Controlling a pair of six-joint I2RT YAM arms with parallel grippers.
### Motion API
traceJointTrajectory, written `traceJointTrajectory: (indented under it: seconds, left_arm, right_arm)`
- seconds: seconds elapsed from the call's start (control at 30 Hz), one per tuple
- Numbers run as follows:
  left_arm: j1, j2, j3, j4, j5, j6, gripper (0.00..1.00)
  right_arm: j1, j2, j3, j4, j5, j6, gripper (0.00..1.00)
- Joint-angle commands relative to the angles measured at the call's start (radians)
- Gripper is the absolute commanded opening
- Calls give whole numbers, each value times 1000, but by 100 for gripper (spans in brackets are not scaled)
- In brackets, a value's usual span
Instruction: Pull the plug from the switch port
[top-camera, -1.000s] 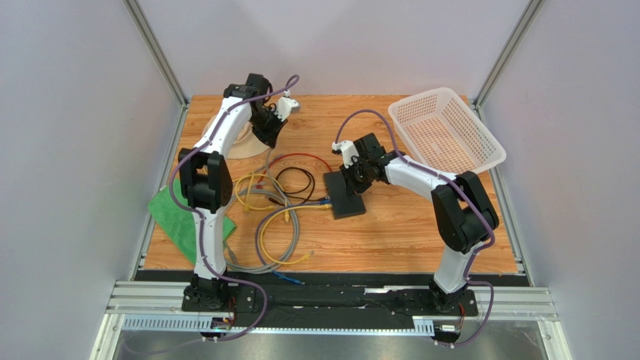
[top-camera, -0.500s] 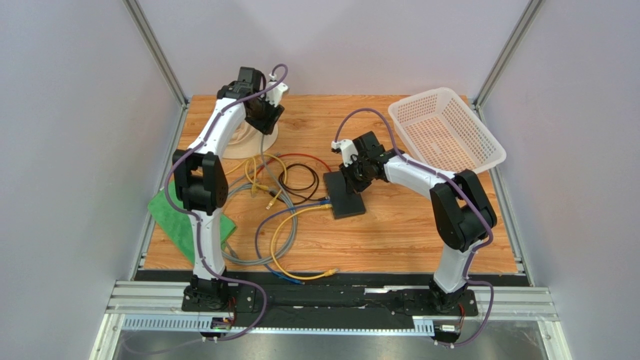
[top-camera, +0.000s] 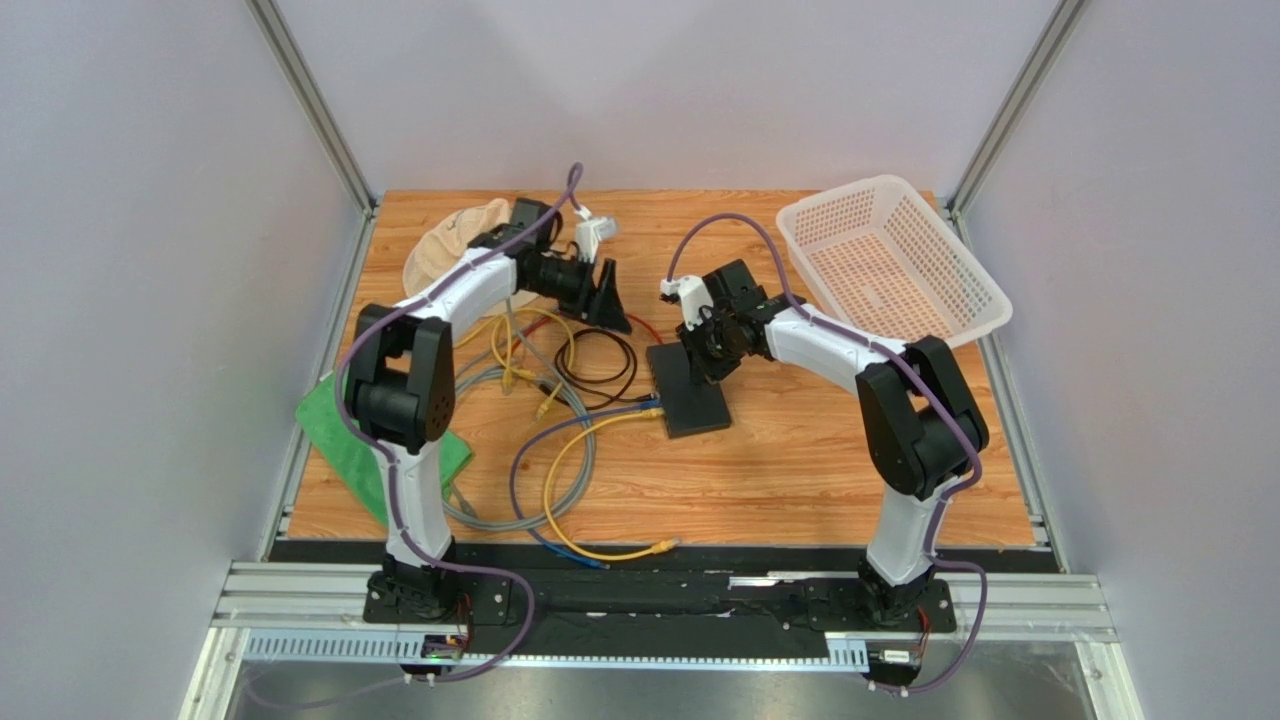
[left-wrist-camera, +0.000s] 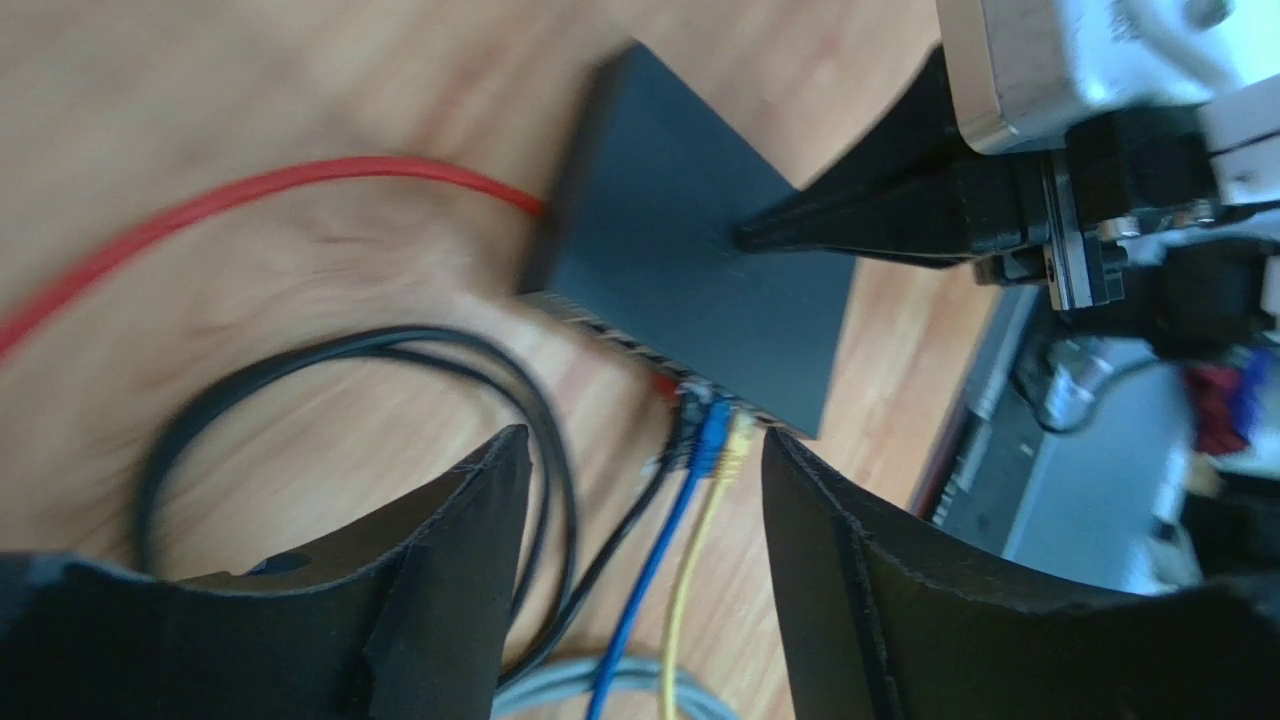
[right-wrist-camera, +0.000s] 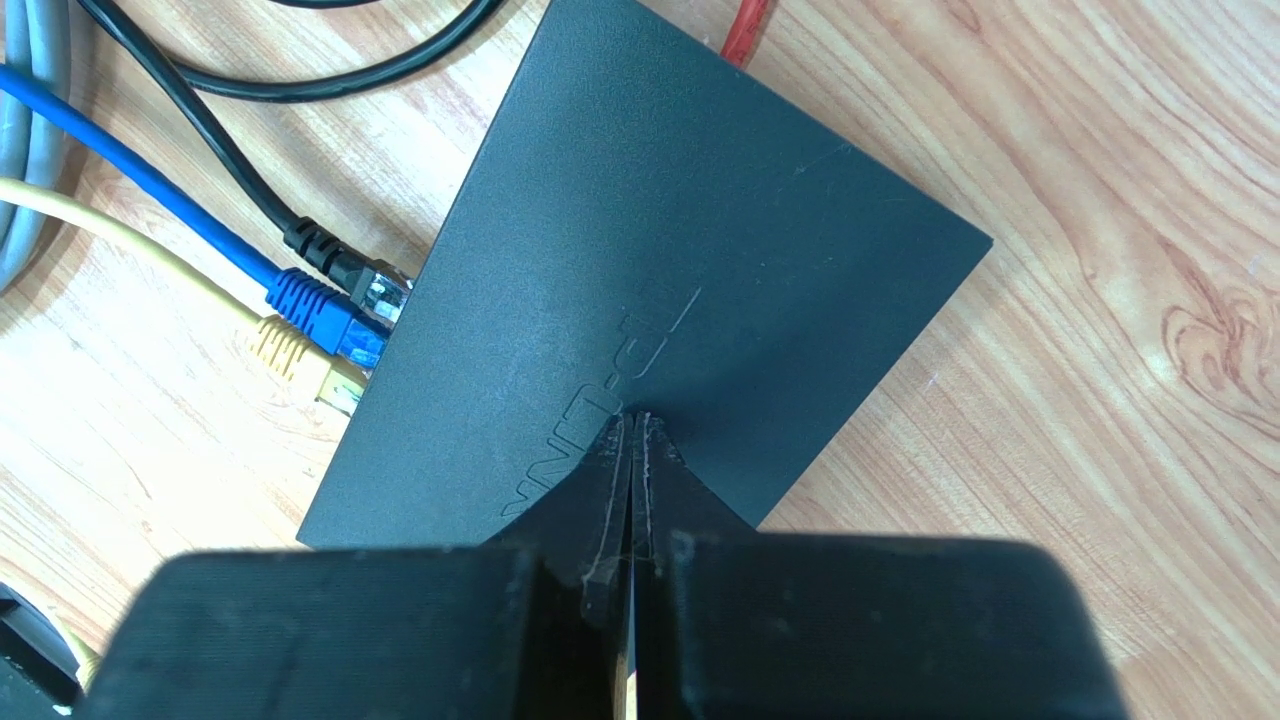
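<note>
Right wrist view: the switch (right-wrist-camera: 661, 315) is seen lying flat on the wooden table (right-wrist-camera: 1082, 225), with three plugs seated side by side in its left edge: a black plug (right-wrist-camera: 338, 258), a blue plug (right-wrist-camera: 316, 315) and a yellow plug (right-wrist-camera: 293, 357). A red cable (right-wrist-camera: 739, 30) is led away from its far edge. The right gripper (right-wrist-camera: 631, 428) is closed, its fingers pressed tightly together with nothing between them, and its tips are set down on the switch's top face.

In the top external view the switch (top-camera: 690, 389) is found near the middle of the table, with the right gripper (top-camera: 703, 360) over its far end. The left gripper (top-camera: 609, 296) is held above the table just beyond and to the left of the switch. Its fingers (left-wrist-camera: 451, 570) are spread wide in the left wrist view and nothing is gripped; the plugged edge of the switch is framed in the gap between them.

Loose loops of black, grey and yellow cable are spread to the left of the switch. A white basket (top-camera: 887, 263) is placed at the far right corner, a green cloth (top-camera: 338, 428) at the left edge, and a beige object (top-camera: 443, 240) at the far left.
</note>
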Motion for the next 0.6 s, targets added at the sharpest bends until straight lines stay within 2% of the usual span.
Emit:
traceJointTrajectory:
  seconds: [0.0, 0.2, 0.4, 0.57]
  left_arm:
    - [-53, 87, 6, 50, 246, -44, 64]
    - [-81, 233, 125, -85, 292, 1, 57]
    - [-97, 297, 124, -142, 278, 70, 50]
    - [-131, 299, 90, -145, 257, 99, 50]
  right_arm:
    - [9, 33, -29, -59, 50, -21, 0]
    - [9, 7, -66, -44, 50, -28, 0]
    - [7, -27, -107, -42, 49, -32, 0]
    - [6, -51, -146, -38, 32, -22, 0]
